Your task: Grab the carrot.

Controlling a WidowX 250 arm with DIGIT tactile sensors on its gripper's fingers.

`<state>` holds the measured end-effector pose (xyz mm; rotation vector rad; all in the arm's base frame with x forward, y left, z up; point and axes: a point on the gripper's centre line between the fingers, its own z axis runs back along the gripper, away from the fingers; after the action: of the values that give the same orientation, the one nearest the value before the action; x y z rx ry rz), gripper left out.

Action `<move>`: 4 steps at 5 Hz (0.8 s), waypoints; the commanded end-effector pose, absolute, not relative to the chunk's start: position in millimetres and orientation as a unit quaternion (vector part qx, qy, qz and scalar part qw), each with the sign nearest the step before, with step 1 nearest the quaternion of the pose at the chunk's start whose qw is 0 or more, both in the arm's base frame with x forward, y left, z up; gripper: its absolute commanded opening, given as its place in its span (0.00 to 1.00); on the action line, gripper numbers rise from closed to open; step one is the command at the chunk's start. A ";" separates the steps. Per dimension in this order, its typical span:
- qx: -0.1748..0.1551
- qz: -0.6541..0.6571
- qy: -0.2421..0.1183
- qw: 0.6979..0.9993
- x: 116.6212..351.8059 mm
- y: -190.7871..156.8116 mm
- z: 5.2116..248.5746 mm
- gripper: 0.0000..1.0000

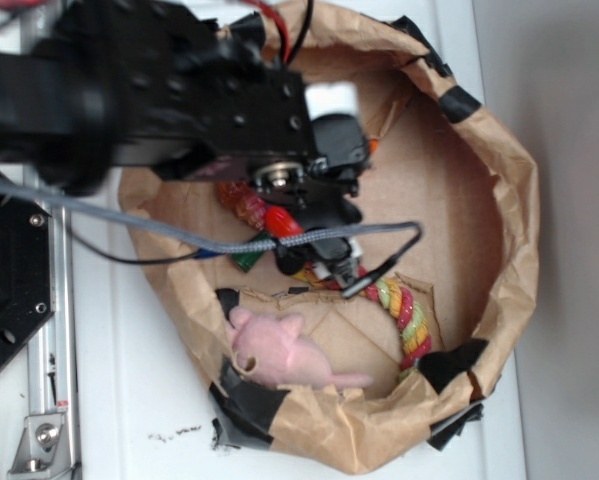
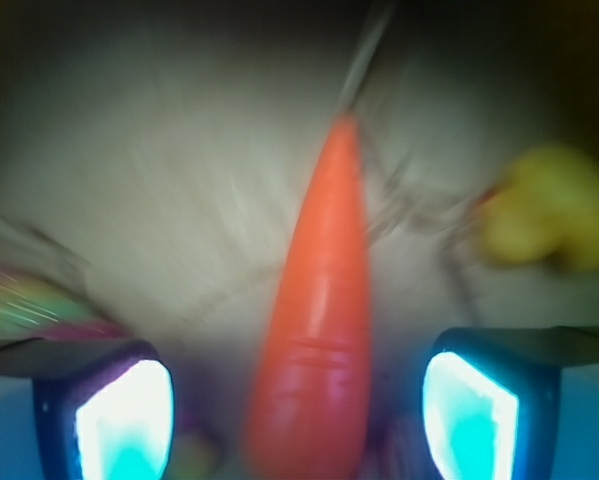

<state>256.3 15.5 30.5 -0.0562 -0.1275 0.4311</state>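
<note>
The two fingers point(image 2: 119, 410) of the hand point(image 2: 299, 410) sit at the bottom corners of the wrist view, spread wide, with the carrot point(image 2: 319, 330) lying between them and touching neither. Its thick end is nearest the camera and its point runs away up the frame over the pale, blurred floor of the bag. A yellow toy point(image 2: 544, 215) lies blurred to the right of the tip, and a striped blur shows at the left edge. From outside, the black arm point(image 1: 169, 95) reaches down into a brown paper bag point(image 1: 499, 180) on the white worktop point(image 1: 129, 400) and hides part of the carrot. A rope toy point(image 1: 411, 318) and a pink toy point(image 1: 279, 350) lie in the bag near the arm.
</note>
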 end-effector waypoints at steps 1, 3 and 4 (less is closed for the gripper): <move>-0.020 0.180 -0.076 0.981 263.8 10.7 5.4 0.00; -0.013 0.129 -0.103 0.986 285.9 9.6 84.3 0.00; -0.023 0.088 -0.154 0.984 291.8 13.8 136.5 0.00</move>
<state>286.1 5.5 116.8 -0.0412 -0.2303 0.1743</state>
